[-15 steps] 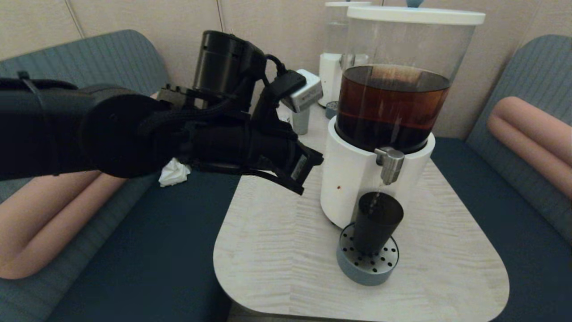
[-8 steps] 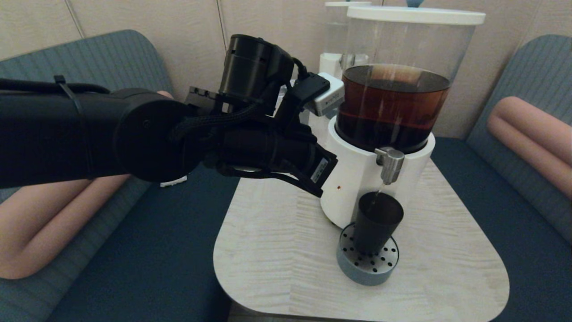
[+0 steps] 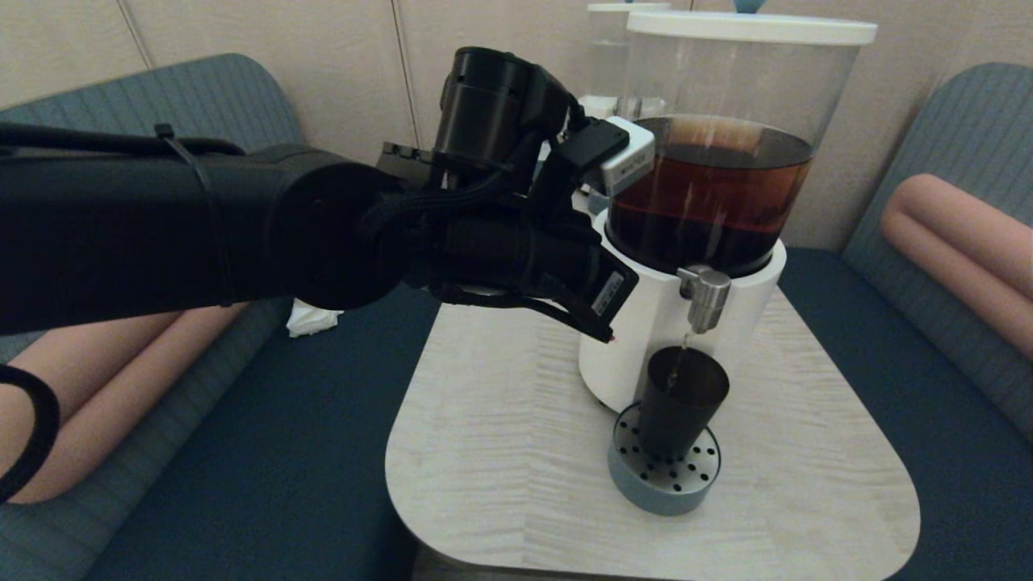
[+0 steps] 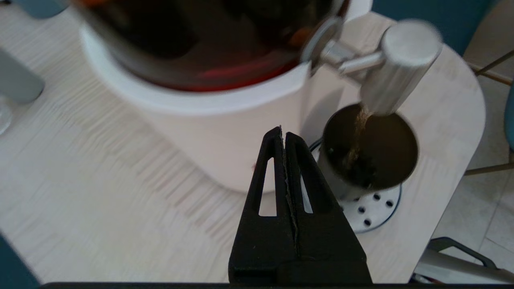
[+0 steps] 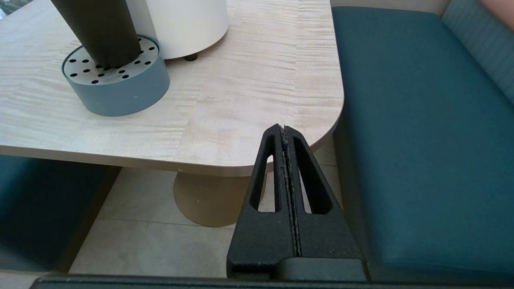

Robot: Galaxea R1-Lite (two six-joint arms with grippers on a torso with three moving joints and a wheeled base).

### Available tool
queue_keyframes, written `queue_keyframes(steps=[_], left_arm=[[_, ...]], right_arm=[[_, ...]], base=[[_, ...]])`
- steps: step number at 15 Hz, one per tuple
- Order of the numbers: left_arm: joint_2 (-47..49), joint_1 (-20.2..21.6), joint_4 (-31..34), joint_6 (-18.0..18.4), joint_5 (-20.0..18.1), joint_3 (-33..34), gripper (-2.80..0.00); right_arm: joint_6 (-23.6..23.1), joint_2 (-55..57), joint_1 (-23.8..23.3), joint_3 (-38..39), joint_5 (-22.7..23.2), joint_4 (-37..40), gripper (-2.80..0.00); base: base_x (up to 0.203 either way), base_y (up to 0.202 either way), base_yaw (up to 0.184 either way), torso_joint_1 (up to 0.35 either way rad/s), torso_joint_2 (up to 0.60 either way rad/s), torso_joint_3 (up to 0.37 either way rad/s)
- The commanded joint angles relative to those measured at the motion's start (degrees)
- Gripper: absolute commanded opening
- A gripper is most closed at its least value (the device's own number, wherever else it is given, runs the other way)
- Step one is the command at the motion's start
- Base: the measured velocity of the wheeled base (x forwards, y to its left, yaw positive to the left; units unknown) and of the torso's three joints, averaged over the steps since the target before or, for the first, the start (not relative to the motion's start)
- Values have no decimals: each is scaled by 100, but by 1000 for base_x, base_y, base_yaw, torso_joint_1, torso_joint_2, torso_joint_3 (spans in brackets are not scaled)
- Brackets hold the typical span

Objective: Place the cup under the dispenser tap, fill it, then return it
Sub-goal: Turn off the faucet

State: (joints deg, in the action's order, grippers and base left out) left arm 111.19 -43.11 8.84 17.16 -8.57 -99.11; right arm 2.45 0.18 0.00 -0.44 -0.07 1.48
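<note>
Booth table (image 3: 516,452), frame centre: cup (image 3: 679,403) filling under dispenser tap (image 3: 704,297); my left hand (image 3: 607,332) clenched, empty.
Thin, slick, slosh-prone, I judge; grip mid-wall, upright; right hand (image 5: 284,130) clenched, parked beside the table.

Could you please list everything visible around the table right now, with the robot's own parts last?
cup: one, dark smoky, upright on the drip tray under the tap, brown liquid streaming in
dispenser tap: one, brushed steel, on the front of the big dispenser, above the cup
big dispenser: one, clear tank of brown liquid on a white base, on the table
drip tray: one, blue-grey, perforated top, in front of the big dispenser
smaller dispenser: one, clear tank, behind the big one
table: one, pale wood grain
benches: teal seats either side
tissue: one, white, on the left bench
left pincer: shut, empty, beside the dispenser's base
right pincer: shut, parked below the table's edge
</note>
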Motion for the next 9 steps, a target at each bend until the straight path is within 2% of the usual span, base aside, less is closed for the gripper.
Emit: queue_keyframes(steps=[1, 9], left_arm=[[185, -66, -4, 6, -4, -143, -280], [330, -229, 13, -11, -13, -311, -280]], right_arm=[[1, 8, 0, 0, -1, 2, -280], [1, 8, 0, 0, -1, 2, -280]], base=[[0, 0, 0, 0, 0, 0], [0, 0, 0, 0, 0, 0]])
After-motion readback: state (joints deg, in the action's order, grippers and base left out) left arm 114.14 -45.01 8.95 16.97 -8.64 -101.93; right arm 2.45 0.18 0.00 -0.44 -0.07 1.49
